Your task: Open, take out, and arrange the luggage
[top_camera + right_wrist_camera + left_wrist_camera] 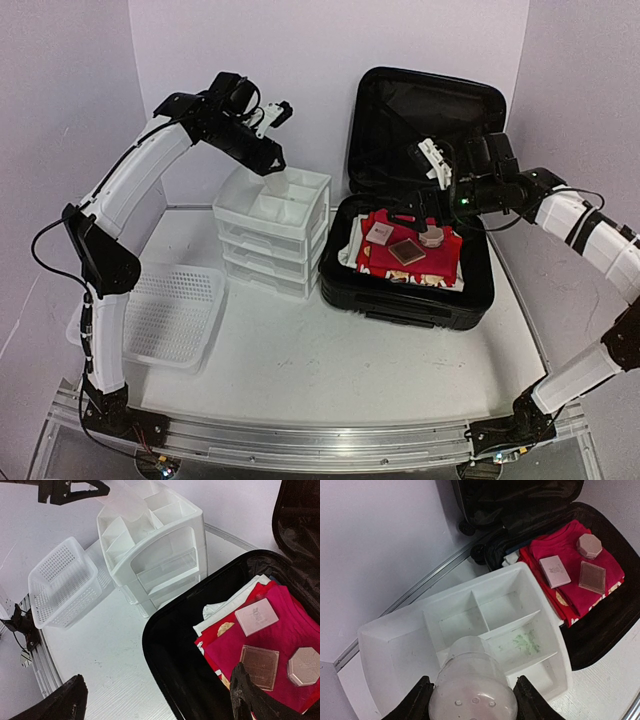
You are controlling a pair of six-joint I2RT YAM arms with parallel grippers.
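Contents of the luggage, which lies open on the right far part of the table with its lid upright at the back: one folded red cloth, one white cloth under it, and three small boxes on top. These are a pale square box, a brown square box and an octagonal box. One white drawer unit with three drawers stands just beside the luggage on its left. One mesh basket sits at the near left. The left gripper clasps one cloudy plastic bottle above the unit's divided top tray. The right gripper hovers over the luggage, jaws spread wide, holding nothing.
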